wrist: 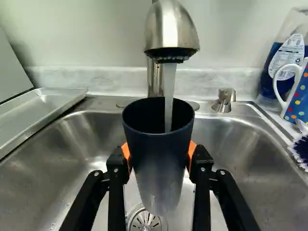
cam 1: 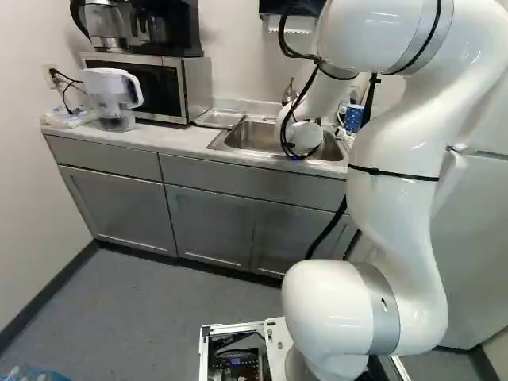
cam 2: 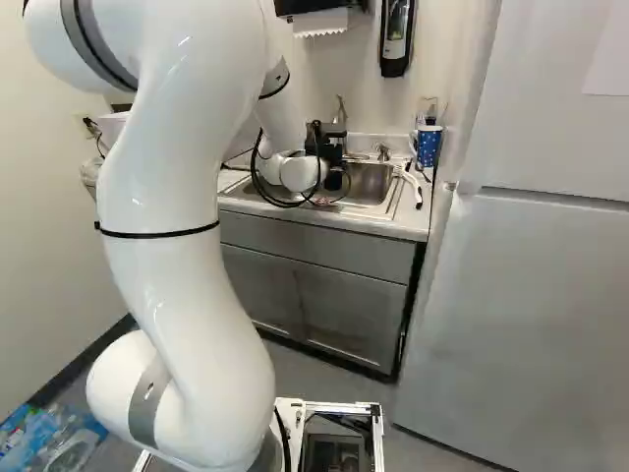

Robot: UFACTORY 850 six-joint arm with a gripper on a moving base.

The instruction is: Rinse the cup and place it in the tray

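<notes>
In the right base view my gripper is over the sink, its fingertips hard to make out. The wrist view shows the gripper shut on a dark cup, an orange pad against each side. The cup's mouth faces up beneath the faucet, and a stream of water runs into it. Below the cup is the sink drain. A shallow metal tray lies beside the basin; it also shows in the left base view, between microwave and sink. The cup's inner bottom is hidden.
Around the cup are the metal basin walls. A dotted mug, a blue soap bottle and a brush stand or lie beside the sink. A microwave and a water pitcher occupy the counter; a fridge stands nearby.
</notes>
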